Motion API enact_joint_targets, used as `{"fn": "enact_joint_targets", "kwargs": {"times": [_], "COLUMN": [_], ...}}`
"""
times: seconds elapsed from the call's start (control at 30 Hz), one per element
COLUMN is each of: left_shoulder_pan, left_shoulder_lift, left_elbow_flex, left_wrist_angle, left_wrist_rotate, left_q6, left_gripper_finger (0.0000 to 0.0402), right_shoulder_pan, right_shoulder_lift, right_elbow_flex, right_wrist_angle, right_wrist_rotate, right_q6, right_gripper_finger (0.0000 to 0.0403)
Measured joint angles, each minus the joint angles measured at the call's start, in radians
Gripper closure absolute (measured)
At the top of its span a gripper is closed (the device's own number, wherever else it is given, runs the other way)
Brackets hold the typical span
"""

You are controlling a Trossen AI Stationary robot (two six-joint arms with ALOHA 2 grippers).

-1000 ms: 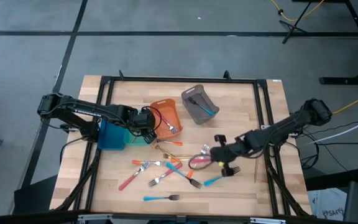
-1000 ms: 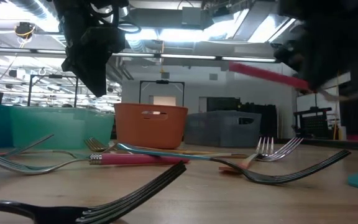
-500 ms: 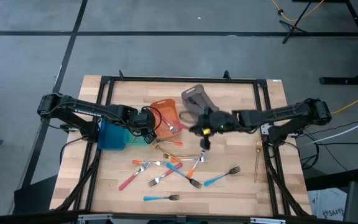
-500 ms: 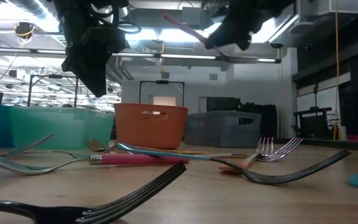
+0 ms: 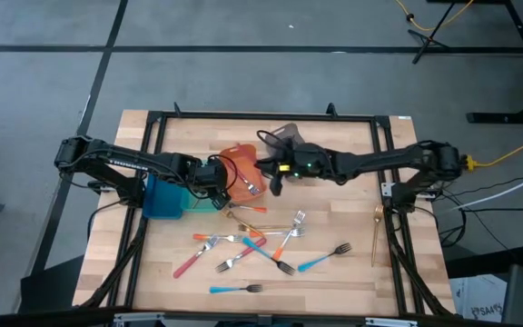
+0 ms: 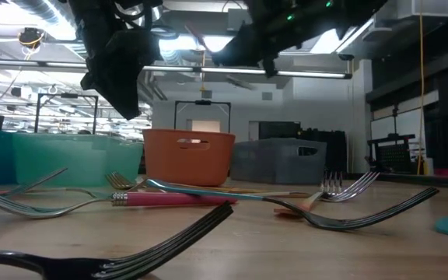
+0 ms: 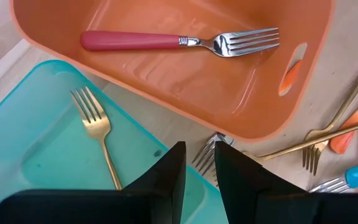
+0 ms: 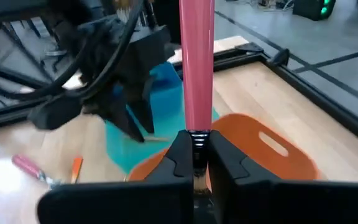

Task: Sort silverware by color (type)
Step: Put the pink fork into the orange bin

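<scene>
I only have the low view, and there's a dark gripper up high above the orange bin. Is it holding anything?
Observer: Yes. The right gripper is shut on a pink-handled utensil, clamped at its metal neck.
Operator: Anything inside the orange bin?
Observer: One red-handled metal fork lies in the orange plastic bin.
Operator: And the teal one?
Observer: A gold fork lies in the teal plastic bin; the left gripper hovers where the two bins meet.
</scene>
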Motion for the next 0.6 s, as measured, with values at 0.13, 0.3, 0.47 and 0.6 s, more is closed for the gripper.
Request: {"fn": "enact_joint_targets", "kwargs": {"times": [0.13,0.3,0.47,0.6], "left_shoulder_pan": [0.000,0.000,0.000,0.000], "left_shoulder_lift": [0.000,0.000,0.000,0.000], "left_elbow_flex": [0.000,0.000,0.000,0.000], "left_wrist_angle": [0.001,0.002,0.003,0.003], "left_wrist_rotate": [0.000,0.001,0.000,0.000], "left_q6": [0.000,0.000,0.000,0.000], "left_gripper_finger": [0.0322,0.0322,0.0322,0.0322], "right_shoulder_pan": [-0.012,-0.012,-0.011,-0.011], "right_shoulder_lift": [0.081,0.170,0.252,0.313], "right_elbow_flex": [0.000,0.000,0.002,0.036], "right_wrist_angle": [0.112,0.168,0.207,0.232], "right_wrist_rotate": [-0.006,-0.005,-0.006,-0.006], "right_q6": [0.053,0.067,0.070,0.070], "right_gripper_finger": [0.0395,0.0395,0.0395,0.0395]}}
